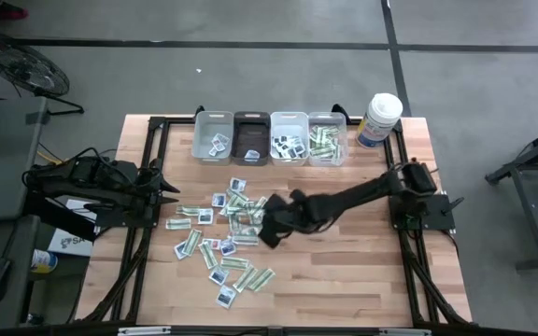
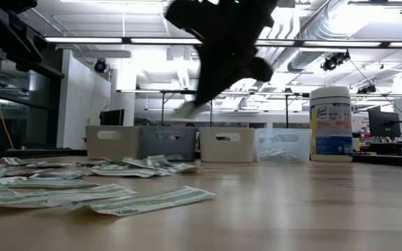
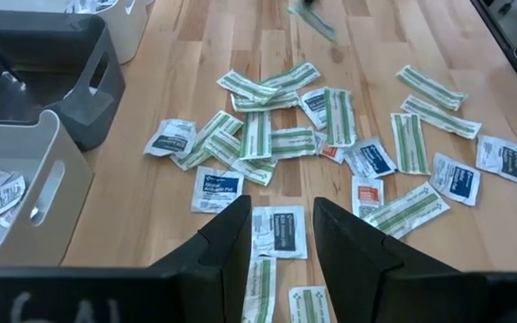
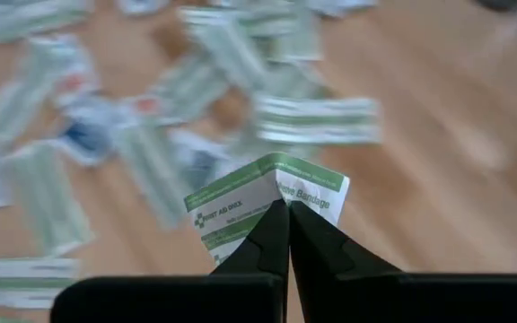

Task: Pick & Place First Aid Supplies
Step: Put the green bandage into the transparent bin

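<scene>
Green-and-white strip [image 4: 267,193] pinched by right gripper [image 4: 287,208] above scattered packets [image 1: 227,238]; bins [image 1: 269,138], canister [image 1: 379,119] beyond; left gripper [image 3: 279,235] parted, empty.

dozens of flat paper packets [image 1: 224,230], narrow green-and-white strips and squarish white ones with dark-blue marks, are scattered on the wooden tabletop. one green-and-white strip packet [image 4: 267,203], bent, is pinched above the pile by the right gripper [image 4: 287,215].

Packets [image 1: 227,233] mid-table, four bins [image 1: 269,138] behind, canister [image 1: 379,119] right of bins.
</scene>
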Robot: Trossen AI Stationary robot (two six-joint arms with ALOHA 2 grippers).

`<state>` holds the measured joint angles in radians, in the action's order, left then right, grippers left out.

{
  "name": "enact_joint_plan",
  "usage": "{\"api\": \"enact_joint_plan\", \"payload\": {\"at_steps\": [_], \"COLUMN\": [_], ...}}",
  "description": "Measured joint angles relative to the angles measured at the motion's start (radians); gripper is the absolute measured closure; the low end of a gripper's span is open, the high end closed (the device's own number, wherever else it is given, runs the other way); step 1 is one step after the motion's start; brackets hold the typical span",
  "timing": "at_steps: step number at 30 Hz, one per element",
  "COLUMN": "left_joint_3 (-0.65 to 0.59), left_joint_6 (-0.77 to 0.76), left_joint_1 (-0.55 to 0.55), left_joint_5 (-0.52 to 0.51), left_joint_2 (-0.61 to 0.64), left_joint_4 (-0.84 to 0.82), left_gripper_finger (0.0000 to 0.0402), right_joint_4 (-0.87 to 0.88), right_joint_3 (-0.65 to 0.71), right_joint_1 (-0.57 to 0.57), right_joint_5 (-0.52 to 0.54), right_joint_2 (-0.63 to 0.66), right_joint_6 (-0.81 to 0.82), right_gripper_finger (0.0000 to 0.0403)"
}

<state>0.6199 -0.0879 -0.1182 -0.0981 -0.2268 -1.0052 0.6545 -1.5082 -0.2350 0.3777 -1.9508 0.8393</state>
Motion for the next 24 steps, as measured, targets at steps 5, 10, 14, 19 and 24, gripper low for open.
{"api": "enact_joint_plan", "payload": {"at_steps": [5,10,14,19,24], "left_joint_3": [0.000,0.000,0.000,0.000,0.000], "left_joint_6": [0.002,0.004,0.004,0.004,0.004], "left_joint_1": [0.000,0.000,0.000,0.000,0.000], "left_joint_5": [-0.001,0.000,0.000,-0.017,-0.035], "left_joint_2": [0.000,0.000,0.000,0.000,0.000], "left_joint_4": [0.000,0.000,0.000,0.000,0.000], "left_gripper_finger": [0.0283,0.0283,0.0283,0.0283,0.0283], "right_joint_4": [0.263,0.427,0.432,0.375,0.294], "right_joint_3": [0.000,0.053,0.185,0.364,0.492], "right_joint_1": [0.053,0.091,0.116,0.158,0.242], "right_joint_5": [0.014,0.025,0.013,0.058,0.103], "right_joint_2": [0.079,0.174,0.292,0.464,0.621], "right_joint_6": [0.050,0.070,0.100,0.149,0.148], "right_gripper_finger": [0.0403,0.0402,0.0402,0.0402,0.0402]}}
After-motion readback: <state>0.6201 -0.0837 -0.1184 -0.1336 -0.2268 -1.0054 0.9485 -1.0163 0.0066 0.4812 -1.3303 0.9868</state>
